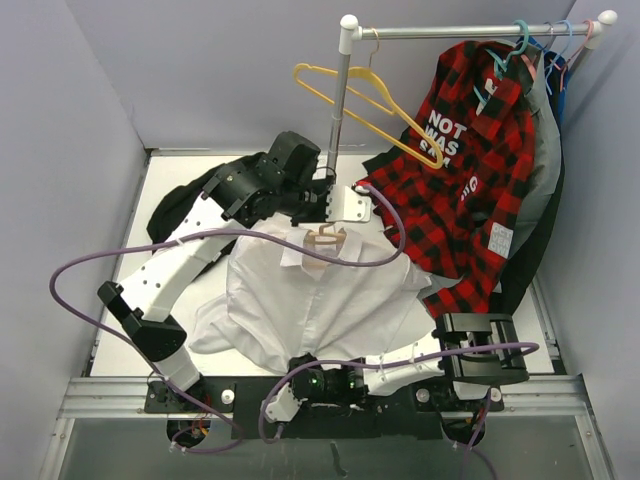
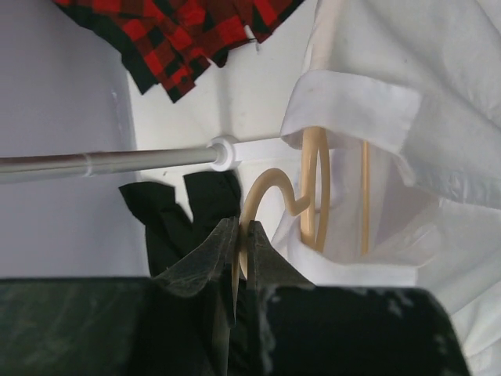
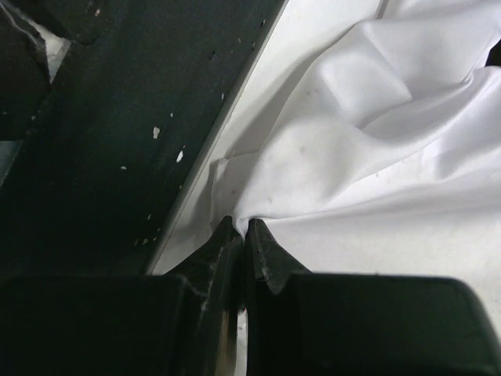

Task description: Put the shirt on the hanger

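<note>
At the near table edge the right gripper (image 3: 244, 227) is clenched on a pinch of the shirt's (image 1: 310, 295) lower hem, thin cloth bunching into folds just past the fingertips. The step in hand looks like seating the garment over the hanger's arms. It should go best if this pinch draws the hem gently toward the near side, straight and low, so the fabric tightens evenly and does not slip out of the shallow grip.

The shirt hangs from the hanger over the middle of the table, plain white, rumpled, with its sleeves loosely spread to left and right.

Farther off, the left gripper (image 2: 244, 231) grasps the curved hook of the hanger (image 2: 313, 188), jaws tight on the pale tan loop. It should hold steady against the pull. The hanger's neck runs in under the collar (image 2: 352, 102), its arms hidden inside the shirt.
</note>
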Motion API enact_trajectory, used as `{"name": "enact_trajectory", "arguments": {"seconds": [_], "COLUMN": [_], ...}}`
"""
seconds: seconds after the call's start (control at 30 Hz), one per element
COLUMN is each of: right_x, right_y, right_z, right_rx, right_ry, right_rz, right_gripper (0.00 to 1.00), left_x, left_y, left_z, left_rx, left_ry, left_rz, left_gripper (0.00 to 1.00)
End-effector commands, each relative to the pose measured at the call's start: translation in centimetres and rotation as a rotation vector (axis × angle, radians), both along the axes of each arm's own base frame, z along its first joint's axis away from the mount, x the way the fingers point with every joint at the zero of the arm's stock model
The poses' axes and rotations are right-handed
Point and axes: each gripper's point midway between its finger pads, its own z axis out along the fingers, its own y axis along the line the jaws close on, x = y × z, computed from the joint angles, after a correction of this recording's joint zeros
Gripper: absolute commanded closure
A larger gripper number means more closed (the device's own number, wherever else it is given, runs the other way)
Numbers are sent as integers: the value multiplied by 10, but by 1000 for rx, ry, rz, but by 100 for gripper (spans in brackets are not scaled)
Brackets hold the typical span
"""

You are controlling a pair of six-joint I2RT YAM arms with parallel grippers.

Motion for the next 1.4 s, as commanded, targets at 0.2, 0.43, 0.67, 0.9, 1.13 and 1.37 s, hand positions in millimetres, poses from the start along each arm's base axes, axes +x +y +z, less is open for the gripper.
{"name": "enact_trajectory", "arguments": {"seconds": [0.2,0.43,0.67,0.9,1.13,1.37], "right_x": [-3,-4,1,9,-5,-24], "right_y": [-4,3,-2,9,11,-25], "right_z": [-4,-12,-19,43,127,185], "right_rx": [108,113,142,269,419,520], "right_ry": [55,50,45,-59,61,250], "right_rz": [-115,-110,-156,-180,-147,-171], "right_gripper": [100,100,100,21,2,2], "left_x": [19,19,2,-26,-26,-23], "left_y": [6,9,9,22,46,47], "left_z": [100,143,232,229,211,100], "left_rx": [-109,-144,-372,-404,-383,-290], "left_ry": [-244,-414,-637,-585,-555,-48], "left_rz": [59,112,165,112,140,140], "left_gripper": [100,100,100,100,100,64]}}
